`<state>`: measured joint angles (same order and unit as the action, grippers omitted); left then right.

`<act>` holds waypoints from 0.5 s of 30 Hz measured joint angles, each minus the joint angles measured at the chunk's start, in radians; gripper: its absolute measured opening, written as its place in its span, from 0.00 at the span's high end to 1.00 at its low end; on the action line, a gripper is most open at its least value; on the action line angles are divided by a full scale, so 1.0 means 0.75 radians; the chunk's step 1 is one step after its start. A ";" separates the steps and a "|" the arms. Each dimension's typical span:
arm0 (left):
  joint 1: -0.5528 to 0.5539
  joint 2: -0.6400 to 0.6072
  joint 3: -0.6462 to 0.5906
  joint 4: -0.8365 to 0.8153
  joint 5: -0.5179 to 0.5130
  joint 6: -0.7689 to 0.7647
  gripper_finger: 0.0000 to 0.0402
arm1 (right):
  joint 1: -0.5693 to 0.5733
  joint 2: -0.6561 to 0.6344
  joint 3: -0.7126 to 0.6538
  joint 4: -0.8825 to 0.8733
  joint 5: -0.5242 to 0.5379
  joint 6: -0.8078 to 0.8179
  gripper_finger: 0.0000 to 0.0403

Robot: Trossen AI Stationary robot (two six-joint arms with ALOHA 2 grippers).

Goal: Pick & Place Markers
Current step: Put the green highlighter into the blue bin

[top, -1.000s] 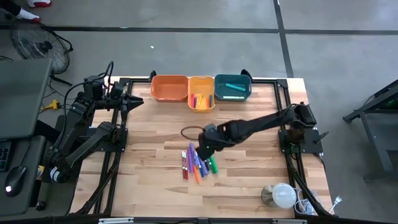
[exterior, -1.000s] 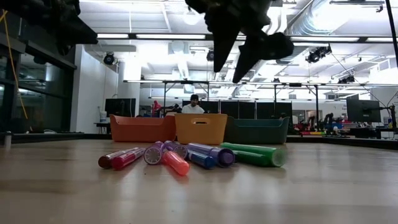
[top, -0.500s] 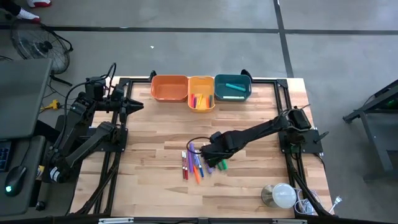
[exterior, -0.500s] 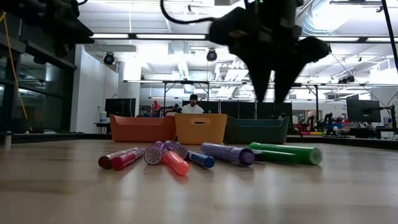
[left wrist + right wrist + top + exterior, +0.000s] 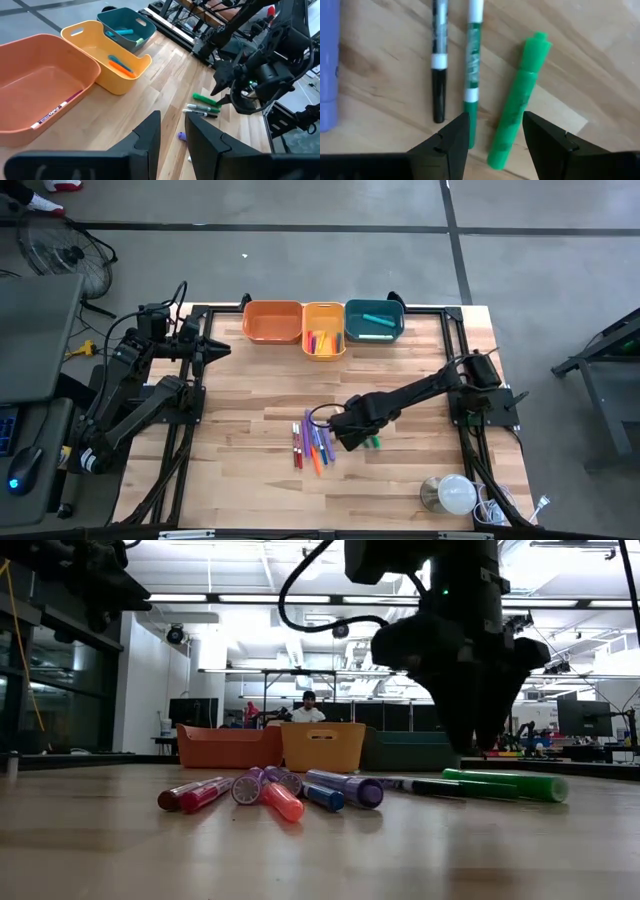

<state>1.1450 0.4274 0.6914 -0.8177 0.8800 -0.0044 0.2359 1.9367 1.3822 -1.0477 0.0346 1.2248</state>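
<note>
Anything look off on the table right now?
Nothing damaged or spilled. Loose markers lie in a heap mid-table, and the fat green marker lies askew to the two thin pens beside it, under the open right gripper. The left gripper waits near the orange bin.

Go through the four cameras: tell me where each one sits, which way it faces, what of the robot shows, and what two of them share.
High view: overhead, straight down; both arms, right pincer above the markers.
Low view: table height, facing the bins; right pincer hangs over the green marker.
Left wrist view: on the left arm, across the table; left pincer fingers below, right arm beyond.
Right wrist view: pointing down; open fingers straddle the green marker.
Shared: both wrist views show the green marker.
</note>
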 joint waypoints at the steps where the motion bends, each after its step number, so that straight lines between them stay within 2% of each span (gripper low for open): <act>1: 0.000 0.000 0.000 0.001 -0.002 0.000 0.78 | 0.000 -0.002 -0.013 0.002 -0.006 -0.003 0.57; 9: 0.000 0.000 0.000 0.001 -0.036 0.000 0.78 | -0.019 -0.094 -0.227 0.071 -0.031 0.025 0.57; 15: 0.000 0.000 0.000 0.001 -0.046 0.000 0.78 | -0.030 -0.255 -0.498 0.305 -0.057 0.079 0.58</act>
<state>1.1452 0.4274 0.6914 -0.8169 0.8459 -0.0044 0.2131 1.7456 1.0090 -0.8193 -0.0082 1.2838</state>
